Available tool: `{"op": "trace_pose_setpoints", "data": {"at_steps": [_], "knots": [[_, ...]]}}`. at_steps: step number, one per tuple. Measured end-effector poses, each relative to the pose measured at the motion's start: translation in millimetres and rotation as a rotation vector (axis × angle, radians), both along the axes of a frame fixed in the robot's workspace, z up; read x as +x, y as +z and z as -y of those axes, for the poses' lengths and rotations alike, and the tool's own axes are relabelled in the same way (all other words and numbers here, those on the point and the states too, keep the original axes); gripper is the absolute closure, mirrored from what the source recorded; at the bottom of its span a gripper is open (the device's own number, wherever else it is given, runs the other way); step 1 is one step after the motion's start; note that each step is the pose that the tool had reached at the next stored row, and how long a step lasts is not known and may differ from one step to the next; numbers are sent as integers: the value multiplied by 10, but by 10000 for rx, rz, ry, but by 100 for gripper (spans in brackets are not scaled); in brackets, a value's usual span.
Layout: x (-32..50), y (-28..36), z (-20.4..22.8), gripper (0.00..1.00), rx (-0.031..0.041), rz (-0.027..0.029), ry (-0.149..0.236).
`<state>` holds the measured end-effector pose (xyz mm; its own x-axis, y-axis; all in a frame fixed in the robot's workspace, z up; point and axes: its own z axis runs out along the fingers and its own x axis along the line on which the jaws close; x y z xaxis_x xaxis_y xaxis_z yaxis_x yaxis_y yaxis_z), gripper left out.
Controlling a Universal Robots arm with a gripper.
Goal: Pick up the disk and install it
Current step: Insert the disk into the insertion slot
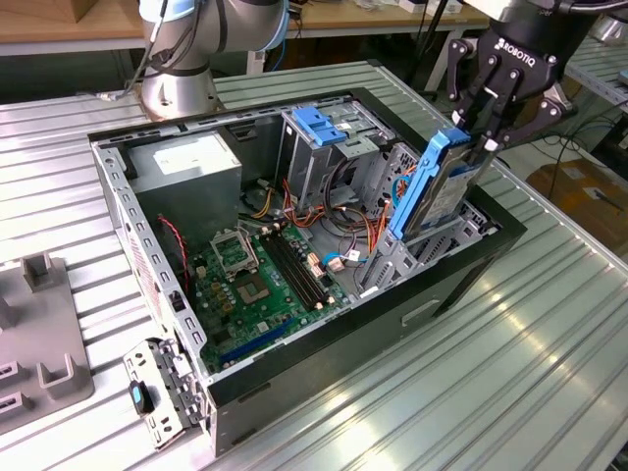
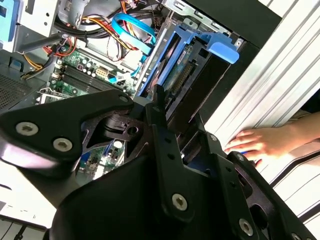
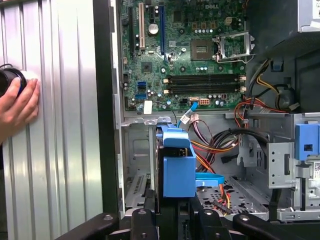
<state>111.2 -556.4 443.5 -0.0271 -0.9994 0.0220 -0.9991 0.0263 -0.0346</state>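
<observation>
Above ribbed metal table [image 1: 510,373], narrow-set jaws clamp the tilted disk [image 1: 432,191].

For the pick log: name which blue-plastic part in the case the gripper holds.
The disk, standing on edge at the exterior view's right, clamped by the gripper. The blue latch atop the drive cage sits apart, untouched.
</observation>
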Motion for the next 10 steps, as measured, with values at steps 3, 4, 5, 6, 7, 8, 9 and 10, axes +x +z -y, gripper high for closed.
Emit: {"op": "trace_pose_setpoints", "data": {"at_steps": [3, 4, 5, 6, 7, 8, 9, 10], "knots": [[0, -104, 1, 65, 0, 0, 0], [0, -149, 1, 65, 1, 0, 0], [0, -185, 1, 65, -1, 0, 0], [0, -203, 1, 65, -1, 0, 0], [0, -223, 1, 65, 0, 0, 0], [0, -258, 1, 65, 0, 0, 0], [0, -299, 1, 65, 0, 0, 0], [0, -352, 1, 65, -2, 0, 0]]}}
